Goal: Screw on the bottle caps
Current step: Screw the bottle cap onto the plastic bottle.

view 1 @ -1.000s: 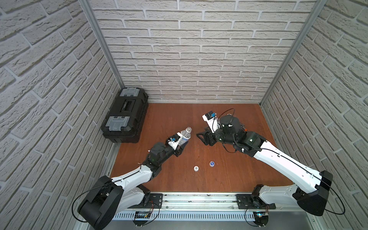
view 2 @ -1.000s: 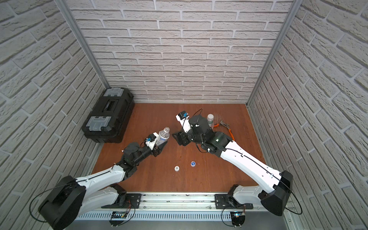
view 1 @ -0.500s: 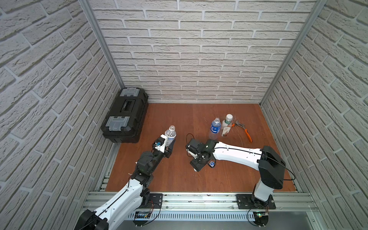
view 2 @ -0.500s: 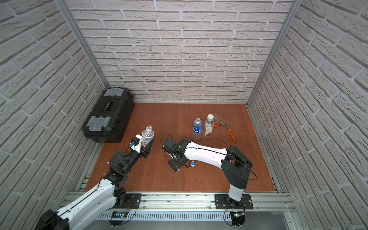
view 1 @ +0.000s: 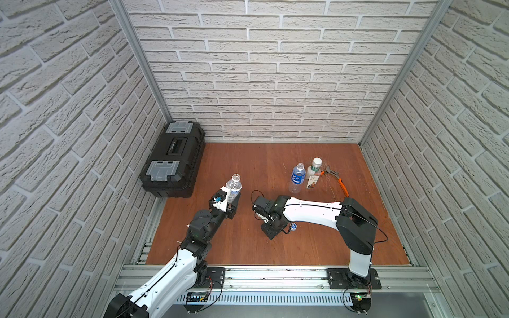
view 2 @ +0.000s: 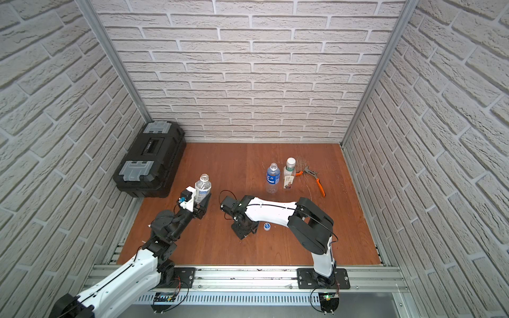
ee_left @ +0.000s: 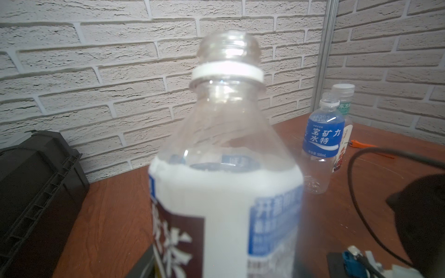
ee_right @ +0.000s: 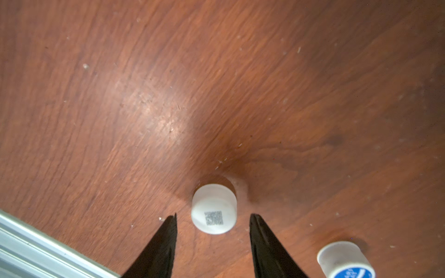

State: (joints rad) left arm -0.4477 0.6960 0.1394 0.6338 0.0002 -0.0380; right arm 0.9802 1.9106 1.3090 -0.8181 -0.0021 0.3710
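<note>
The left gripper (view 1: 232, 203) clamps the clear, white-labelled bottle (view 1: 234, 185) upright. The right gripper (ee_right: 213, 217) is part open, its black tapered fingers (ee_right: 163, 245) flanking, not touching, a smooth round white cap (ee_right: 213, 208).

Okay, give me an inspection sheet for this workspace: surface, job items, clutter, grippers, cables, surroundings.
Surface: brown wooden tabletop, scuffed, dusty specks.
Job's things: white-labelled clear plastic bottle uncapped, held upright; blue-labelled clear plastic bottle uncapped, standing; squarish clear bottle with green neck band capped white; small white round cap and blue-topped round cap loose on the tabletop.
Clutter: orange-handled pliers beside the squarish bottle; black plastic toolbox by the left wall.
Grippers: left gripper shut on the white-labelled bottle; right gripper open, jaws astride the small white cap, not touching.
Cables: thin black cable looping near the right wrist.
Surroundings: white brick-pattern walls; aluminium rail in front.
</note>
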